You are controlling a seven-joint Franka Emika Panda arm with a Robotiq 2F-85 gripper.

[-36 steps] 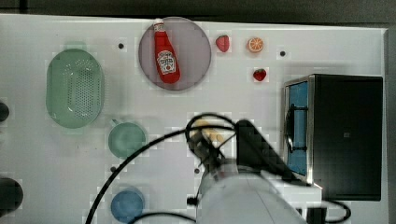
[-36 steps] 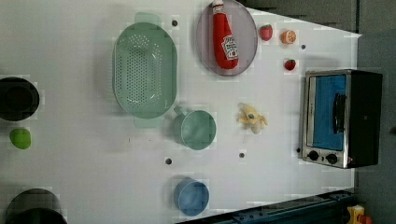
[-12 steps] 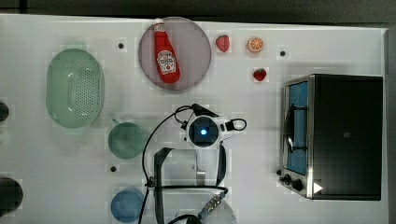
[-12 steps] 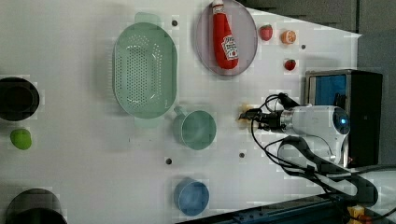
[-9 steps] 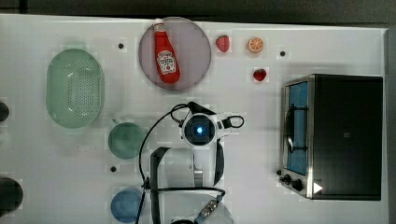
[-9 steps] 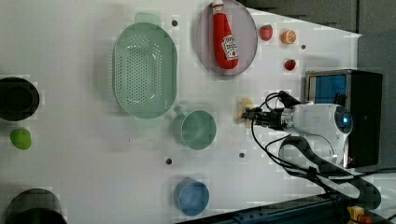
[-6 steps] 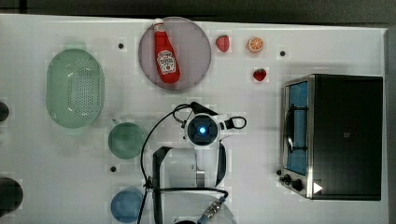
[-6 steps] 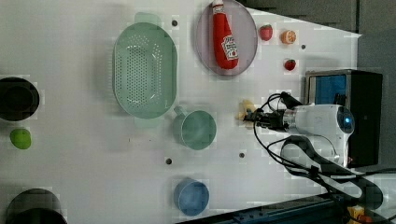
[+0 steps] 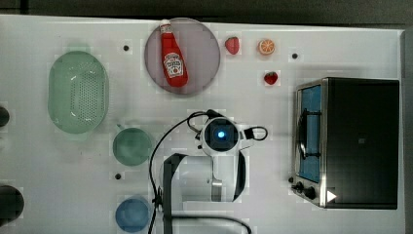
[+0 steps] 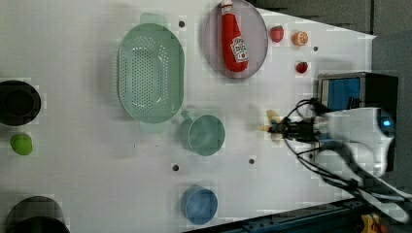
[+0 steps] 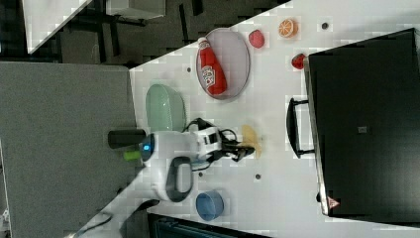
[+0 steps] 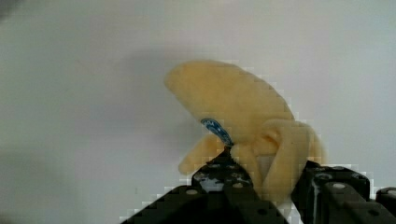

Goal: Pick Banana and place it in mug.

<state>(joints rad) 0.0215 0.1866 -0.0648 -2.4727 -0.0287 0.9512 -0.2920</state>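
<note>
In the left view, going from the left view's left to its right: two dark round containers [image 10: 18, 103] sit at the table edge, the lower one cut off by the frame, with a small green fruit [image 10: 22, 144] between them. Next lies the pale-green colander [image 10: 150, 73], an oval plastic basin dotted with holes. Just beside its lower rim stands the mug [image 10: 204, 135], a smooth teal-green cylinder with a small side handle turned toward the colander. Below the mug sits a smaller blue cup [image 10: 199, 205]. Further right, a red ketchup bottle [image 10: 233, 38] lies flat on a purple plate [image 10: 260, 39].

The banana [image 10: 272, 127] is to the mug's right, apart from it, above the white table [image 10: 87, 170]. It looks soft and plush, pale yellow, with peel flaps folded back and a small blue sticker. The gripper [image 12: 261, 186] has its black fingers closed on the peel end, seen best in the wrist view. The white arm hides the banana in the top view.

At the far right stands a black toaster oven [image 10: 357, 90] with a blue-tinted door; above it lie a strawberry [image 10: 276, 33], an orange slice [image 10: 300, 38] and a small red fruit [image 10: 301, 67] too blurred to name.
</note>
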